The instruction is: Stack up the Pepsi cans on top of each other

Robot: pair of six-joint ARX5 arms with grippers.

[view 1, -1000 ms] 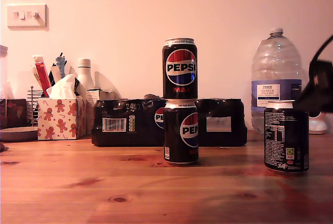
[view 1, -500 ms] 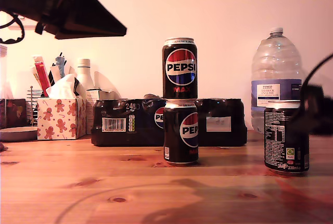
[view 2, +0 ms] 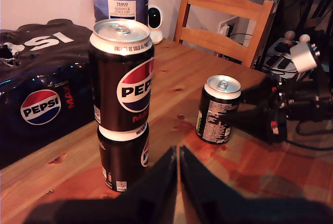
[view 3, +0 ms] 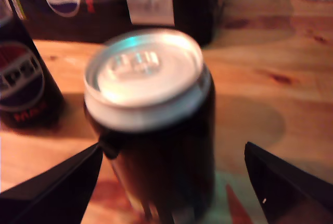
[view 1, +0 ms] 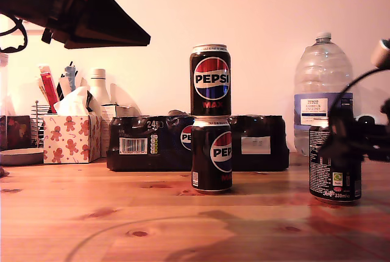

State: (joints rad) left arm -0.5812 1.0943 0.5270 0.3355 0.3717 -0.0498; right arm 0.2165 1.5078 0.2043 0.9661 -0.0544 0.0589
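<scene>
Right, stack: two Pepsi cans already up in the middle of the wooden table [view 1: 91, 213], the upper can [view 1: 211, 80] sitting square on the lower can [view 1: 211, 155], both upright, logos facing the exterior camera
Third can: the loose can [view 1: 334, 163] stands alone on the table at the exterior view's right, well apart from the stack, small print turned outward; its silver lid fills my second wrist view [view 3: 143, 73], a bit blurred
My second gripper [view 3: 171, 177]: fingers spread wide, one dark fingertip [view 3: 57, 187] on each side of the loose can, neither one touching it as far as I can see; in the exterior view the dark arm overlaps that can's upper half
My first gripper [view 2: 178, 182]: fingers pressed together with nothing between them, up high at the exterior view's top left, looking down over the stack from above
Behind the stack: the shrink-wrapped pack [view 1: 146, 143] of cans runs along the wall, just beside the lower can's back
Water bottle [view 1: 323, 97]: tall and clear, upright behind the loose can
Exterior view's left: a gingerbread-print tissue box [view 1: 72, 138] with a white bottle [view 1: 99, 88] behind it
First wrist view extras: a wooden chair [view 2: 223, 23] at the table's far edge
</scene>
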